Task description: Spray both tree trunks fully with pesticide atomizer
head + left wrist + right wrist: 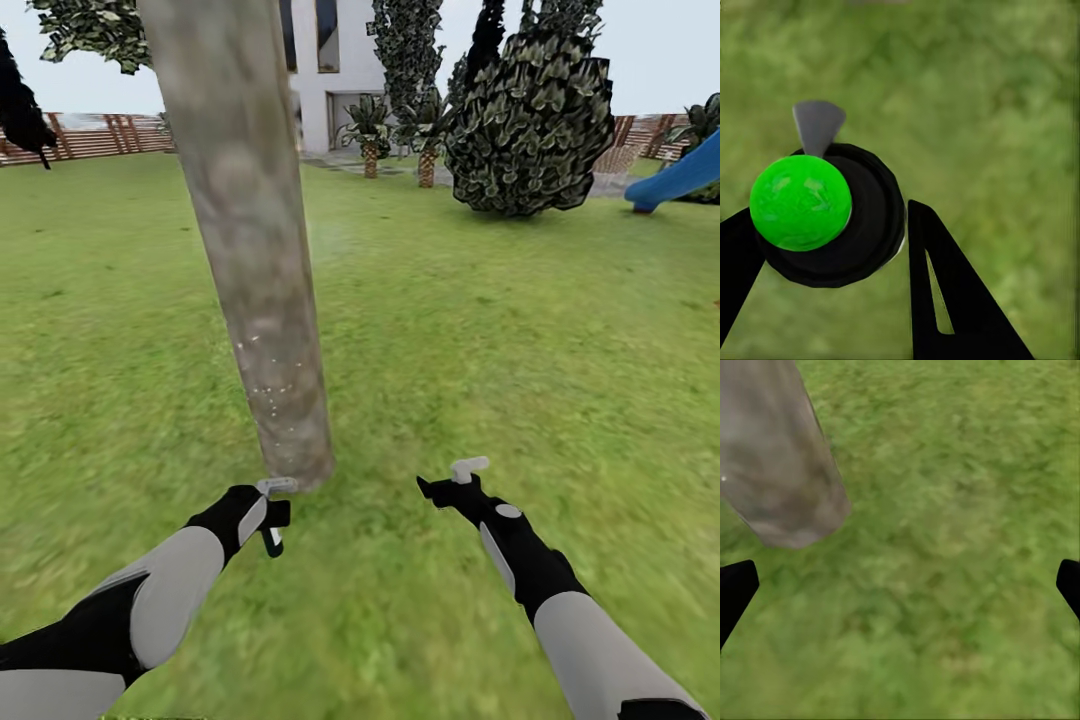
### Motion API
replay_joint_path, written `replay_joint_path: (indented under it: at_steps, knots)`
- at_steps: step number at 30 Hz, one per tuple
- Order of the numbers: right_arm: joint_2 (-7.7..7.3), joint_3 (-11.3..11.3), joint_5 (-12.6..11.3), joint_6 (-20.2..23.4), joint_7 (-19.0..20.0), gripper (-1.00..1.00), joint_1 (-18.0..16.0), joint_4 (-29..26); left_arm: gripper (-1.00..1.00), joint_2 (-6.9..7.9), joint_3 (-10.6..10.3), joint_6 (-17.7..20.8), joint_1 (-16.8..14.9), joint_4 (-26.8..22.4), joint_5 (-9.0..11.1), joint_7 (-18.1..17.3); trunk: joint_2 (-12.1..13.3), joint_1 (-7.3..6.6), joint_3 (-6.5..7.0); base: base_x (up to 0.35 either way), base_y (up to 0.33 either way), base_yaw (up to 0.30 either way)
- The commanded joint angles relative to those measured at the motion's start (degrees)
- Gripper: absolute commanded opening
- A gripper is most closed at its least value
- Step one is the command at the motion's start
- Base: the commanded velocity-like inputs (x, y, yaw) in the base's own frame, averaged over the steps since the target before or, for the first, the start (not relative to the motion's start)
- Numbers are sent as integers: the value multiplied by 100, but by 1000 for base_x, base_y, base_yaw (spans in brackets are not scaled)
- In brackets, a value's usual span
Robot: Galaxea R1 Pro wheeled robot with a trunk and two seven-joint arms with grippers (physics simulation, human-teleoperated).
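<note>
The lawn of the garden spreads wide around me, with the wooden fence and the white house at its far edge and a dense dark bush off to the right. Right in front of me stands the tree trunk, thick, pale and mottled, leaning a little in my head view, with fine white specks scattered over its lower part that I take for spray already landed. My left gripper sits just beside the trunk's base and is clamped on the pesticide atomizer, whose black round body with a green ball on top fills the space between my fingers in the left wrist view, a grey nozzle tab poking out beyond it. My right gripper hangs over bare grass with its fingers spread wide and nothing between them. I judge I am in the spraying step on this trunk; to do it well I should keep the nozzle turned at the bark, stay near, and work up from the speckled band so the upper trunk gets covered too.
</note>
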Motion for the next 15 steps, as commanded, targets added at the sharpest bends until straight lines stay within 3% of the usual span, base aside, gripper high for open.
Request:
replay_joint_path:
  at_steps: [1,9,15]
  knots:
    - [-2,-2,21,31,16,100,1,-11,-100,-11,45,31,-3,-10,-55,11,-2,0,-5,101,-271,277]
    - [-2,-2,21,31,16,100,1,-10,-100,-39,46,32,-3,-10,-55,22,-2,0,-5,10,-290,264]
    - [-2,-2,21,31,16,100,1,-1,-100,-41,47,25,-3,-4,-55,23,-2,0,-5,0,-297,10]
